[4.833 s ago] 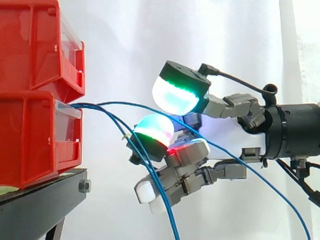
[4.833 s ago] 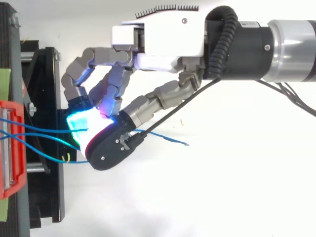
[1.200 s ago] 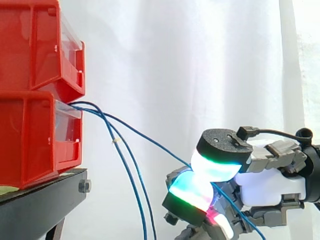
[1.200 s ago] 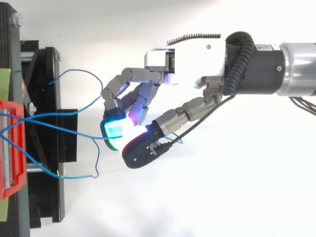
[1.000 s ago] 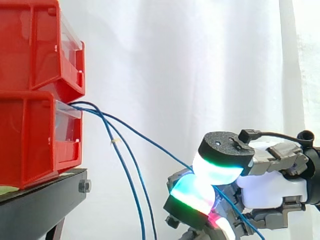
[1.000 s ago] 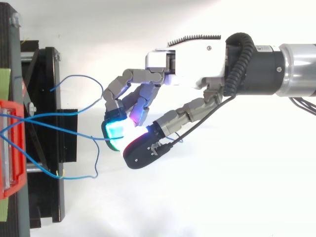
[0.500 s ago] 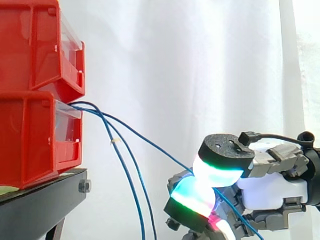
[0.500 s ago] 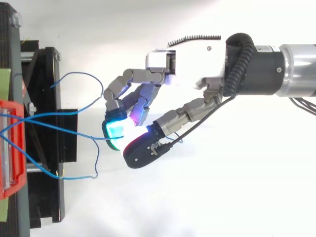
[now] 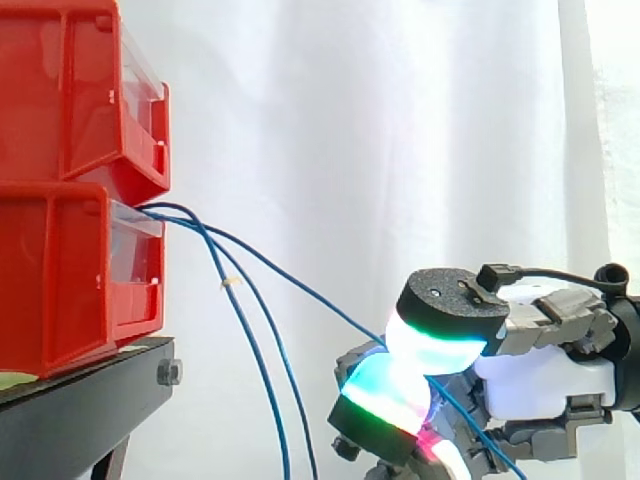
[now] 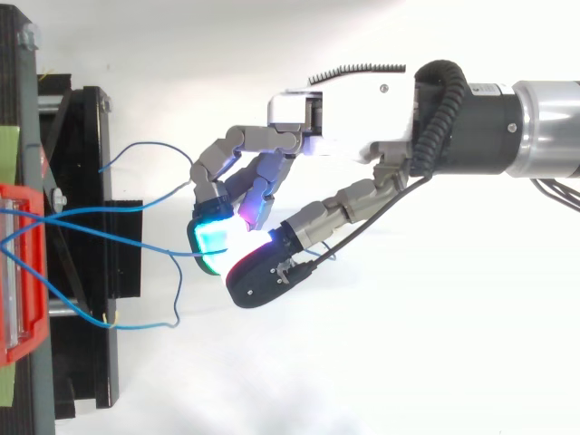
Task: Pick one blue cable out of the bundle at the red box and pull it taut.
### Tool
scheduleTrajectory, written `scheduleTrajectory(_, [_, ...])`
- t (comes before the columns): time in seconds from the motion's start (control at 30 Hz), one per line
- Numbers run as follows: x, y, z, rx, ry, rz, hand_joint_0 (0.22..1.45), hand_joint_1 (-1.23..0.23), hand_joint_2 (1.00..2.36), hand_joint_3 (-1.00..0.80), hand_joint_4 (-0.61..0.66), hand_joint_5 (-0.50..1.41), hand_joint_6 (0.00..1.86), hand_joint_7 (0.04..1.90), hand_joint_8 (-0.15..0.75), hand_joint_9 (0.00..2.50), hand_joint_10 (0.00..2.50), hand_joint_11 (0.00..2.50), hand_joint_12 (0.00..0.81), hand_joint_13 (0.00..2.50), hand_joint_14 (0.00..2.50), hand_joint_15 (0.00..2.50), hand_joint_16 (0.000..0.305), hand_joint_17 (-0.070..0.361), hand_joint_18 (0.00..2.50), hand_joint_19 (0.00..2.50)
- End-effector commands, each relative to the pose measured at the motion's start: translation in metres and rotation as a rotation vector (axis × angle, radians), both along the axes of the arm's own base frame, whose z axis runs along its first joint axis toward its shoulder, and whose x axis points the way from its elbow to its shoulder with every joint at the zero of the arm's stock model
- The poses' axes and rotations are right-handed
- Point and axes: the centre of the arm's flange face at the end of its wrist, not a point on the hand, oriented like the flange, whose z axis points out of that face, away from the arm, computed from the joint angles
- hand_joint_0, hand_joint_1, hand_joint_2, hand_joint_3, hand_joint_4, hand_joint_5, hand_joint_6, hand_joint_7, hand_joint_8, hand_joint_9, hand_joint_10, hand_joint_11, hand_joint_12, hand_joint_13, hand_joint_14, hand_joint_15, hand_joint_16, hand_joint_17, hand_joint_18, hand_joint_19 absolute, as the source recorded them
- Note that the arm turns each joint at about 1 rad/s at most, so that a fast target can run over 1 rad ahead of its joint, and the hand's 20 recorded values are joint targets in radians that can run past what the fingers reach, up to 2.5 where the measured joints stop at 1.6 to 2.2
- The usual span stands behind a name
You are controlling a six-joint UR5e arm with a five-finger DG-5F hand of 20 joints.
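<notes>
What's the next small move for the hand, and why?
Probably draw the hand slightly farther from the red box, pinch closed: the blue cable between its pads runs to the box with a slight bow, so some slack seems left.

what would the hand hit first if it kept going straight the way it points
Probably the two loose cables hanging ahead of it, then the black stand beneath the red bins; depth is unclear. The hand pinches another blue cable.

Bright white curtain (image 9: 400, 120) behind a black stand (image 9: 70, 412)
</notes>
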Motion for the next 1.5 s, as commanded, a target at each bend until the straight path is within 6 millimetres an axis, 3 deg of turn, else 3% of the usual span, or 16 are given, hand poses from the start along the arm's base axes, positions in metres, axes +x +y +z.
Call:
scheduleTrajectory(0.0, [-0.0005,-0.0008,-0.0004,0.000,0.002,-0.001,0.63,-0.84,1.01,-0.17,0.20,-0.12,0.89,1.26,0.375,0.82,0.01,0.66,0.385,0.57,0.01,0.30,0.055,0.123,0.55,0.32])
scheduleTrajectory(1.47, [-0.0003,0.0003,-0.0004,0.000,0.002,0.000,0.63,-0.83,1.01,-0.17,0.19,-0.12,0.89,1.26,0.376,0.85,0.01,0.66,0.377,0.58,0.01,0.30,0.054,0.121,0.55,0.31])
